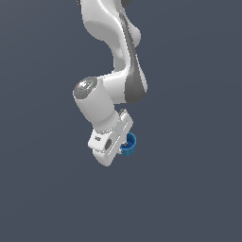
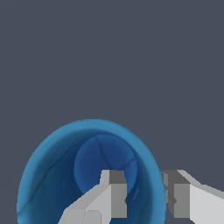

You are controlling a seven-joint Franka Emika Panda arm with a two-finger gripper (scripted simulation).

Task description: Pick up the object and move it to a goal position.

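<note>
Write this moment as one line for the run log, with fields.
stage: about to grasp | gripper: open around blue cup wall, one finger inside, one outside | cup: at gripper, beside white hand in exterior view | goal marker: none visible

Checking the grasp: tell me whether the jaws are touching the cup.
Not gripping it yet. In the wrist view one finger sits inside the cup and the other outside, astride its wall with a clear gap to the inner finger.

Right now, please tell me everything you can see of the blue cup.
The blue cup is small, round and slightly tapered, smooth and matte, with a darker blue hollow inside. In the wrist view one finger of the end effector sits inside its mouth and the other outside, open astride the wall. In the exterior view it peeks from behind the white hand.
</note>
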